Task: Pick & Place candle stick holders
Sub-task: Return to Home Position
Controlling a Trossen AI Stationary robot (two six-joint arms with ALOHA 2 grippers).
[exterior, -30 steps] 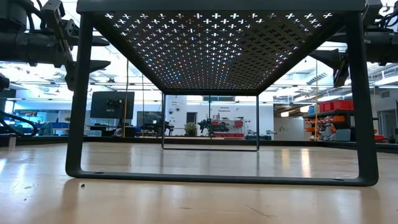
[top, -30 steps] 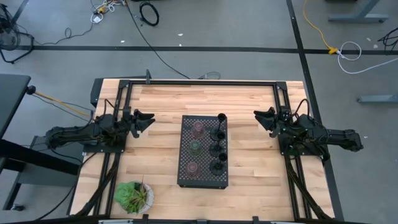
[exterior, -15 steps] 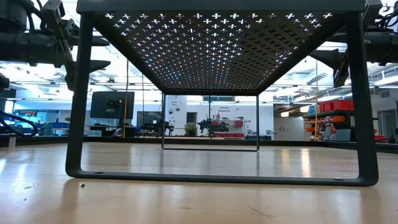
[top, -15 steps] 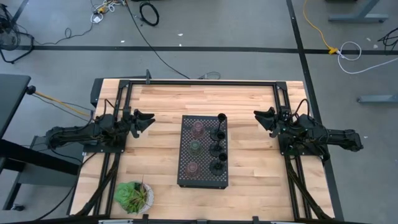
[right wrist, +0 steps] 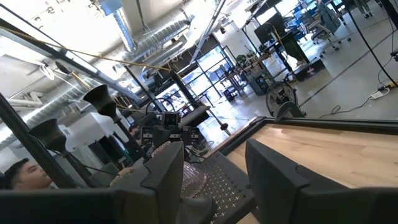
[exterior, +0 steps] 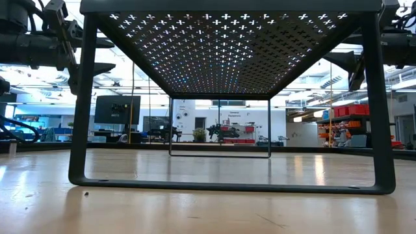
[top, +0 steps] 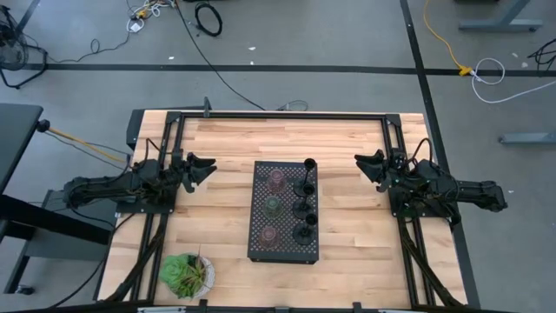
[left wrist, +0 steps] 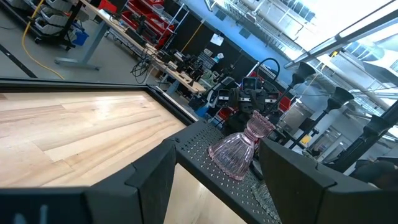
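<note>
A black perforated tray (top: 284, 249) stands mid-table on its legs (exterior: 80, 130). On it, three tinted glass holders stand in a column on the left: pinkish (top: 276, 179), olive-green (top: 272, 205), brownish (top: 270, 235). Three black stemmed holders (top: 303, 209) stand on their round bases on the right. My left gripper (top: 208, 166) is open, left of the tray; the pinkish holder (left wrist: 236, 152) shows between its fingers, well apart. My right gripper (top: 362, 163) is open, right of the tray.
A leafy green plant (top: 185, 274) sits at the table's near left. Black rails (top: 278, 116) frame the table. Bare wood lies between each gripper and the tray. A person's head (right wrist: 22, 174) shows beyond the table in the right wrist view.
</note>
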